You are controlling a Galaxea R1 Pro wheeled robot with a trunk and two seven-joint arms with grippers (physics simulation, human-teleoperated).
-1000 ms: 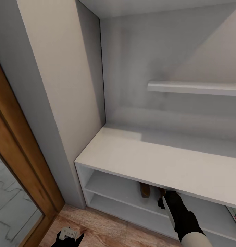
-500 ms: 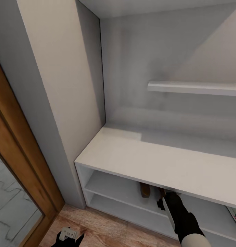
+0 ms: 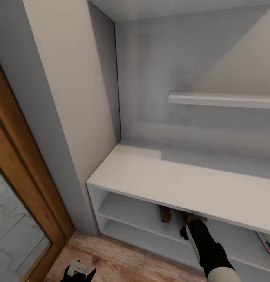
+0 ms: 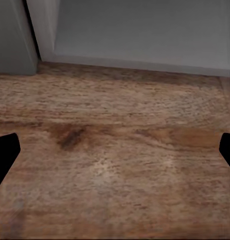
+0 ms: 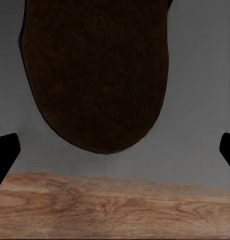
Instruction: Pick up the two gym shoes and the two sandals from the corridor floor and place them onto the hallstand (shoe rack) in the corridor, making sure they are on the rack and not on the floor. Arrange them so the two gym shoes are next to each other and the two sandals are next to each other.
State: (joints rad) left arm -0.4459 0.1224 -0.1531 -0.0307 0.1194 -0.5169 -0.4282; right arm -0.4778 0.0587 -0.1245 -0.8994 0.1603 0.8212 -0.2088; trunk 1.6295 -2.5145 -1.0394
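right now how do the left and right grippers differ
The left gripper hangs low over the bare wood floor; the right gripper reaches up to the hallstand's upper low shelf. The left faces only planks; the right faces a dark-brown sandal lying on the shelf. Both are open and hold nothing.

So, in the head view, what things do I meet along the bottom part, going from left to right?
Wooden door frame → left gripper → first sandal → right gripper → gym shoe.
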